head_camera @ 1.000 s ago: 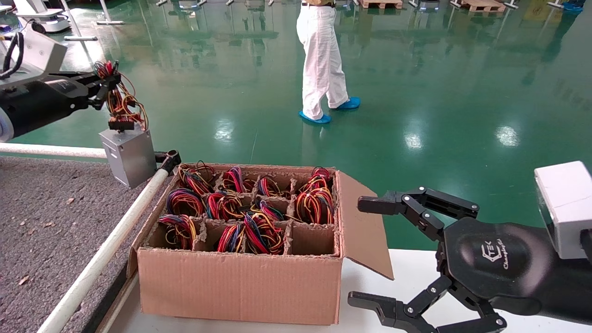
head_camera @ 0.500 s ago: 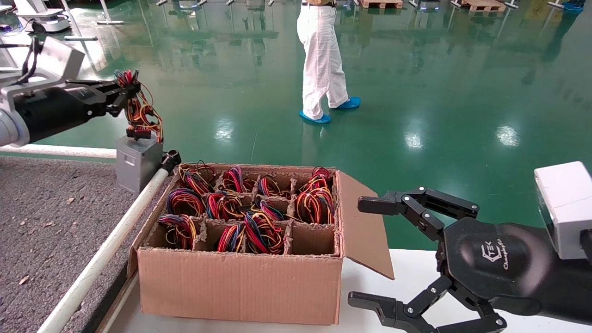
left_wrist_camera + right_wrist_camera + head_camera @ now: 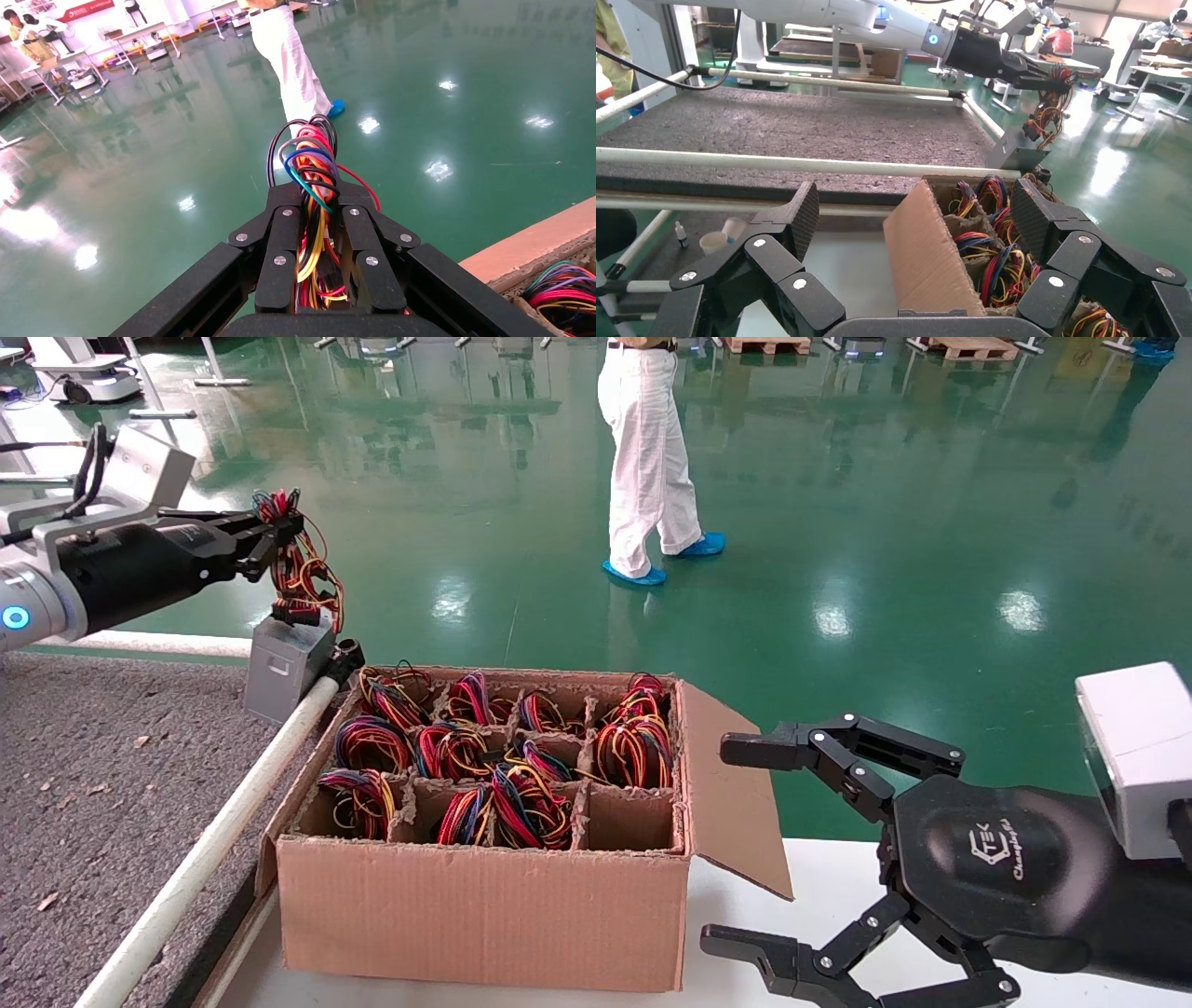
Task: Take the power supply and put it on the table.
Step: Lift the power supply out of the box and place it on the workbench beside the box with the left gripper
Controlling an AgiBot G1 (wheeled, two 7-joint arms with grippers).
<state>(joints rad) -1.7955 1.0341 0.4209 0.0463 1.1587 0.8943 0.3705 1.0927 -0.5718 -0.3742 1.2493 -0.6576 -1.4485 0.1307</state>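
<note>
Fingers spread wide on right gripper [image 3: 745, 845], hovering over white tabletop [image 3: 819, 887] beside carton [image 3: 484, 905] | carton cells hold wire bundles | left gripper [image 3: 279, 533] fingers clamped on power supply [image 3: 284, 658] wires, grey box dangling tilted at the table [image 3: 84, 775] rail corner | person [image 3: 652, 458] on green floor beyond

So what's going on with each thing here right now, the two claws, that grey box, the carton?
Left gripper: fingers shut on the wire bundle.
Power supply: hanging by its wires, tilted, at the rail of the table.
Right gripper: fingers open, holding nothing, parked over the white tabletop.
Carton: flaps open, most compartments filled with wire bundles, near right one looks empty.
</note>
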